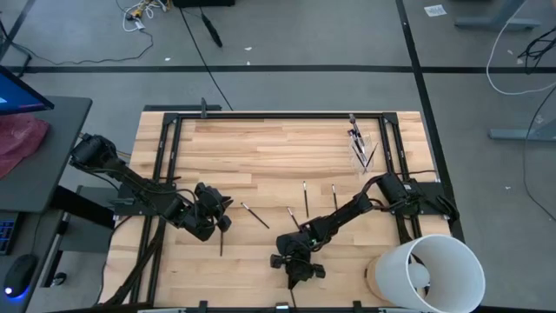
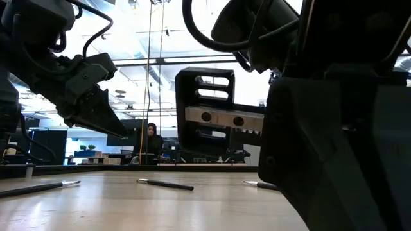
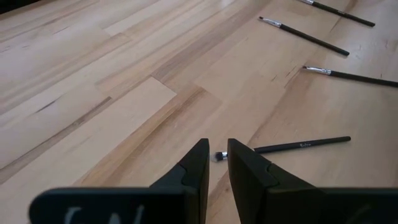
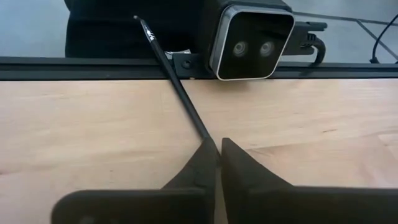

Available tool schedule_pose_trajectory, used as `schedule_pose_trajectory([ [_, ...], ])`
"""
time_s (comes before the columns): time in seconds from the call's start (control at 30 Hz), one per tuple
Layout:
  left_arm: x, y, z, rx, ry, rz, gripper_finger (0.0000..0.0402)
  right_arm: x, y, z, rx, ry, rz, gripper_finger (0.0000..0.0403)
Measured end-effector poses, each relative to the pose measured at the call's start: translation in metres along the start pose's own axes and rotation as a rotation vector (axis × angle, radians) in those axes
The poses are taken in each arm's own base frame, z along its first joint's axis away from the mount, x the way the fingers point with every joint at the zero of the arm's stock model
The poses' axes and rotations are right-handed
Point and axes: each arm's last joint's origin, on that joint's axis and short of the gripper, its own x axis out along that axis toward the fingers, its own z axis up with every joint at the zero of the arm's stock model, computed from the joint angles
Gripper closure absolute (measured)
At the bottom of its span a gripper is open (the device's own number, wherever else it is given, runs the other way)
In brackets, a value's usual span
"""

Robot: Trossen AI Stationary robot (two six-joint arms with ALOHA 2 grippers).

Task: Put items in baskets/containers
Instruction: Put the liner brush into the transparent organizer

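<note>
My right gripper [image 1: 295, 265] [image 4: 214, 144] is low at the table's near edge, shut on a slender dark brush [image 4: 174, 74]. My left gripper [image 1: 219, 217] [image 3: 216, 149] hovers left of centre, its fingers a narrow gap apart with nothing between them. Just beyond its tips a dark brush [image 3: 292, 146] lies flat on the wood. Other brushes [image 1: 254, 215] [image 1: 304, 196] [image 1: 334, 196] lie flat in the middle of the table. The clear cup [image 1: 360, 148] stands at the far right with several brushes upright in it. My right gripper pinches the brush's handle [image 4: 202, 127] between its two fingertips, at the end nearest them. The fingers slant down toward the table's near edge and lie roughly along the brush. Its free tip [image 4: 138, 20] reaches past the table's edge rail. Whether it is clear of the wood does not show.
A large white bucket [image 1: 430, 269] stands at the near right corner. A black frame rail [image 4: 93, 68] runs along the near edge, with a camera [image 4: 252, 40] mounted on it right ahead of my right gripper. Bare wood lies at the far left.
</note>
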Motion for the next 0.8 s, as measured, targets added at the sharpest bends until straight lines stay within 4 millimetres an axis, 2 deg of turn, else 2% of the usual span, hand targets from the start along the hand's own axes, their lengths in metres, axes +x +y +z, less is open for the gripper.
schedule_pose_trajectory([
  [0.13, 0.000, 0.000, 0.000, 0.005, 0.002, 0.004, 0.0342, -0.003, -0.002, -0.004, 0.019, 0.009, -0.002, 0.0392],
  [0.33, 0.000, 0.001, 0.000, 0.006, 0.003, 0.004, 0.0342, -0.018, -0.011, -0.020, 0.106, 0.042, -0.016, 0.0392],
  [0.57, 0.000, 0.001, 0.000, 0.006, 0.003, 0.004, 0.0342, -0.041, -0.021, -0.043, 0.216, 0.072, -0.017, 0.0392],
  [0.8, 0.000, 0.001, 0.000, 0.006, 0.003, 0.004, 0.0342, -0.075, -0.030, -0.057, 0.352, 0.114, -0.039, 0.0392],
])
